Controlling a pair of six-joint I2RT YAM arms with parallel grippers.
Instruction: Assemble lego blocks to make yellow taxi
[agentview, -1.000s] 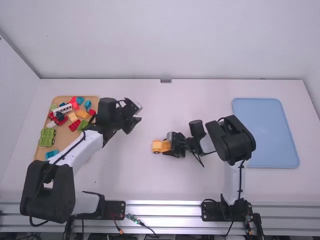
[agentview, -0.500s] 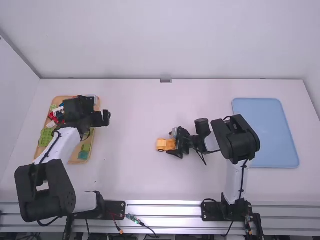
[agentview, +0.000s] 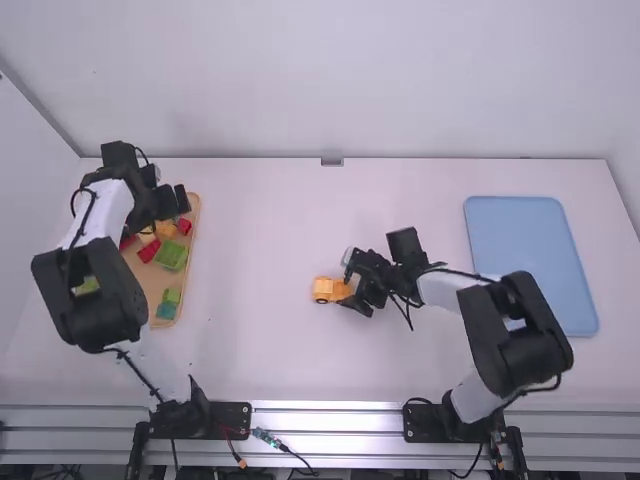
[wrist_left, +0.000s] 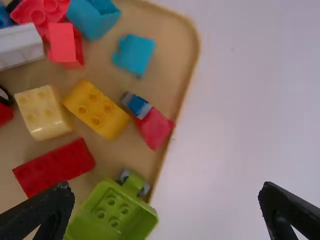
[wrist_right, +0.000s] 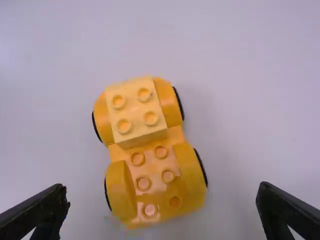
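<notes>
Free lane between two obstacles: tan tray (agentview: 150, 281) and yellow car (agentview: 324, 290).

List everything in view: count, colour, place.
Wheeled base: one, yellow, mid-table
Block: one, pale yellow, on that base
Tray: one, tan, table's left
Red blocks: at least three, tan tray
Blue blocks: at least two, tan tray
Yellow blocks: two, one pale, tan tray
White block: one, tan tray
Green pieces: at least two, tan tray
Blue tray: one, table's right
Table: one, white
Arms: two, black-and-white, jaws open
</notes>
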